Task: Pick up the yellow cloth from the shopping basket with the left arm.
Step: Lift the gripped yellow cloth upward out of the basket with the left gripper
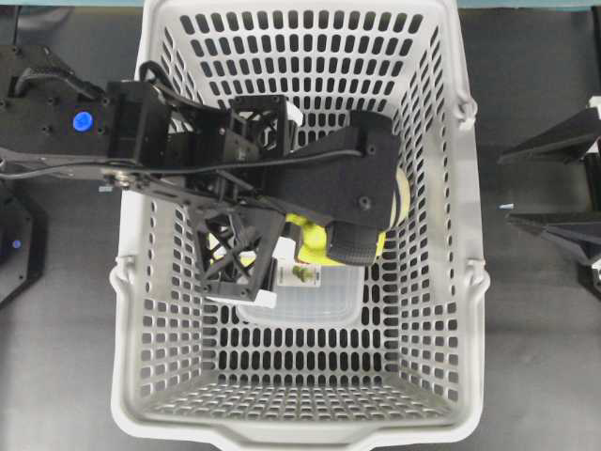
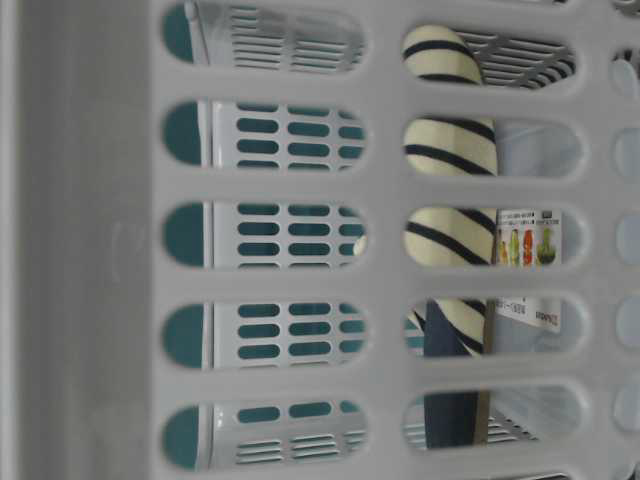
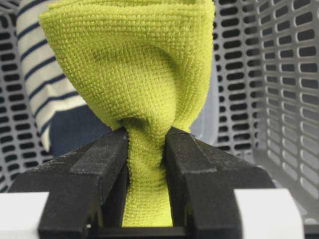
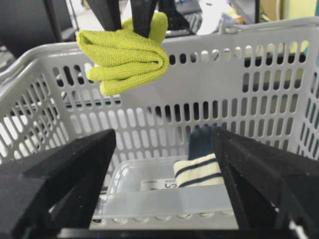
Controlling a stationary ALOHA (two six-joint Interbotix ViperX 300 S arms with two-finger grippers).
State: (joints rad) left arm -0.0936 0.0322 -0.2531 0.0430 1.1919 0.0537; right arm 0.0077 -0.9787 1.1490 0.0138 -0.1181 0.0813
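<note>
The yellow cloth (image 3: pixel 129 69) is pinched at its lower end between my left gripper's (image 3: pixel 147 134) two black fingers and bunches out beyond them. In the right wrist view the cloth (image 4: pixel 124 55) hangs folded from the left gripper (image 4: pixel 127 17) at about the height of the rim of the shopping basket (image 4: pixel 249 35). In the overhead view the left arm reaches into the basket (image 1: pixel 470 235) from the left, and the cloth (image 1: pixel 312 241) peeks out under its black wrist. My right gripper (image 4: pixel 164 149) is open and empty, outside the basket's right wall (image 1: pixel 526 188).
A navy-and-cream striped slipper (image 4: pixel 197 172) lies on the clear plastic container, seen also in the table-level view (image 2: pixel 450 150). A clear plastic container with a label (image 1: pixel 310 296) sits under the left arm. The slotted basket walls (image 3: pixel 284 74) rise on all sides.
</note>
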